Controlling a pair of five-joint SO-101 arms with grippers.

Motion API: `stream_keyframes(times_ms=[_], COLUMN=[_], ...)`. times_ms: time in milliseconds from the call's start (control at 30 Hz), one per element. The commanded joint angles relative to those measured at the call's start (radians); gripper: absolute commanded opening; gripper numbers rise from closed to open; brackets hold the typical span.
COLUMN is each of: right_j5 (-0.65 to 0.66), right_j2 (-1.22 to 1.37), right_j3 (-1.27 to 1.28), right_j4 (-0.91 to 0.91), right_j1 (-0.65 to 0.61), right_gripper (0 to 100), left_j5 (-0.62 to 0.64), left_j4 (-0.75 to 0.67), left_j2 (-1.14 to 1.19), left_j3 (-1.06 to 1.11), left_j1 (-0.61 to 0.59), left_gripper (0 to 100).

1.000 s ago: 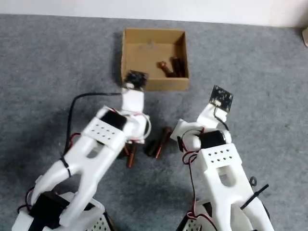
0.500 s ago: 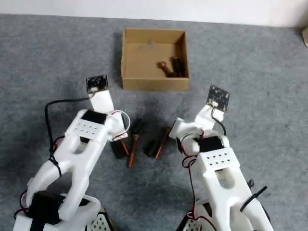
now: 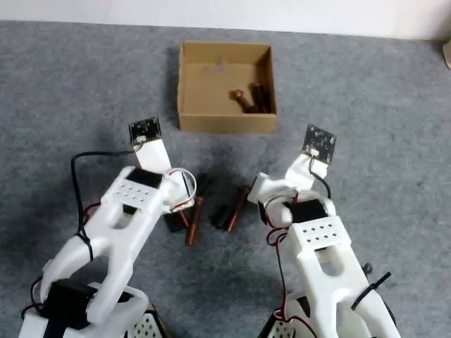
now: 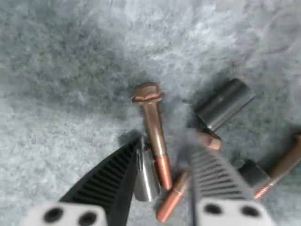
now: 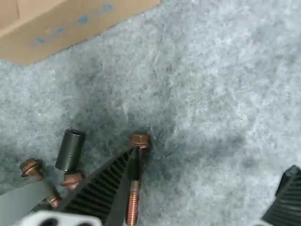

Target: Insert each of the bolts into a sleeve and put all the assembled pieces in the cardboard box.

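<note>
The cardboard box (image 3: 190, 84) stands at the back of the table, with one assembled piece (image 3: 252, 98) inside. Loose copper bolts (image 3: 193, 220) and dark sleeves (image 3: 224, 216) lie between the two arms. My left gripper (image 4: 164, 176) hangs open low over them, a bolt (image 4: 153, 127) lying on the carpet between its fingers. A second bolt (image 4: 172, 197) and a sleeve (image 4: 225, 103) lie close by. My right gripper (image 5: 197, 200) is open, one finger (image 5: 101, 190) beside another bolt (image 5: 135, 176). A sleeve (image 5: 69, 149) lies farther off.
Grey carpet covers the table. The box's near wall (image 5: 70, 23) is a short way beyond the loose parts. Both arms' white bodies (image 3: 127, 218) stand over the front half, and there is open carpet to the far left and right.
The left arm has swung back left from the box's near wall and now hangs over the loose bolts. The right arm has barely shifted.
</note>
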Motion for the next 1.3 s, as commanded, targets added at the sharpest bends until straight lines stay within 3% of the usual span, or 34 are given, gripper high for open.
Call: stream_keyframes(times_ms=[0, 433, 600, 767, 1267], right_j5=[0.025, 0.026, 0.026, 0.026, 0.026], right_j2=[-0.022, -0.022, -0.022, -0.022, -0.022], right_j3=[-0.002, -0.002, -0.002, -0.002, -0.002], right_j4=[-0.024, -0.024, -0.024, -0.024, -0.027], right_j1=[0.002, 0.002, 0.002, 0.002, 0.002], right_gripper=[41.3, 41.3, 41.3, 41.3, 41.3], left_j5=[0.021, 0.031, 0.035, 0.031, 0.028], left_j4=[-0.084, -0.348, -0.354, -0.354, -0.351], left_j2=[-0.007, -0.007, -0.007, -0.005, -0.016], left_j3=[0.039, 0.194, 0.200, 0.200, 0.196], left_j1=[0.028, -0.024, -0.024, -0.024, -0.016], left_gripper=[22, 16, 16, 0, 1])
